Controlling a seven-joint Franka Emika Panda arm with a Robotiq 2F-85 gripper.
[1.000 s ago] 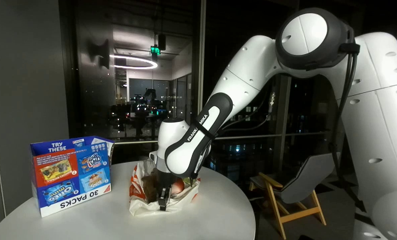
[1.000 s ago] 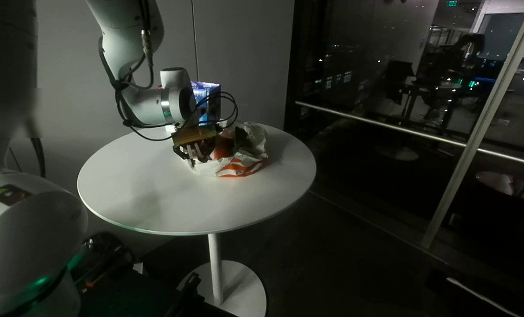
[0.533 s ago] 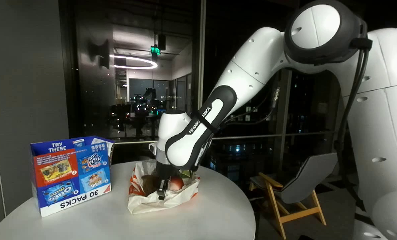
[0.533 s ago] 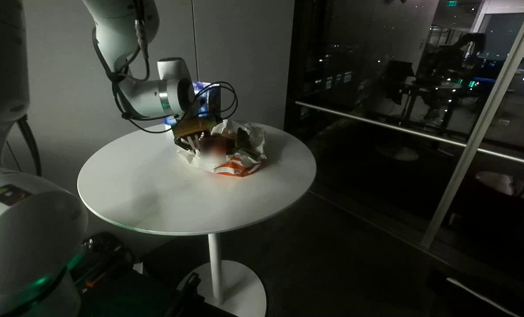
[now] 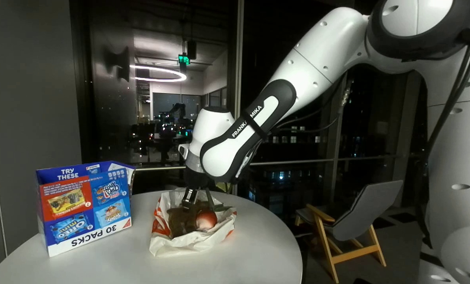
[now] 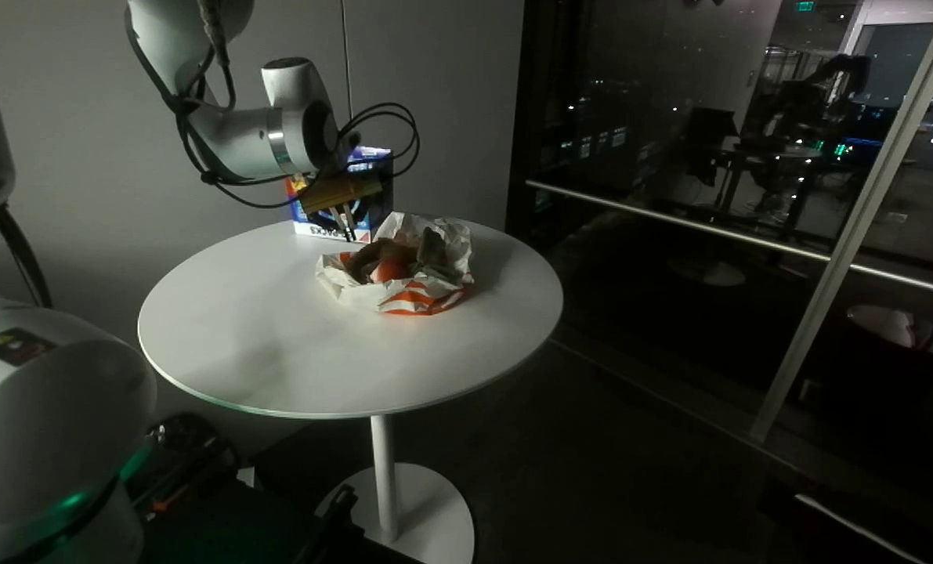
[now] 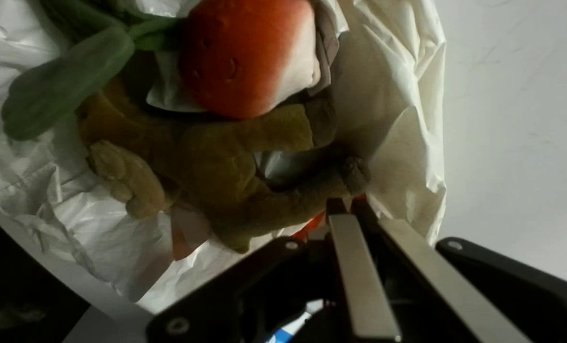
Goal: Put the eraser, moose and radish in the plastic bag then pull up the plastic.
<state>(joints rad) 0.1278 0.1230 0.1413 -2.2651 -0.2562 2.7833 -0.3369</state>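
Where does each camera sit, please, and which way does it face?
In an exterior view: fairly low, facing across the round table, snack box and bag towards windows; arm at picture right, gripper pointing down.
In an exterior view: apparently near the robot's base, angled down over the table towards wall and windows; base, arm and gripper at picture left.
In the wrist view: beside the gripper, looking down into the bag at moose and radish; fingers at lower right.
Both exterior views share table, snack box, bag and arm.

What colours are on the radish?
The radish is red, fading to white at one end, with green leaves. The wrist view shows it best.
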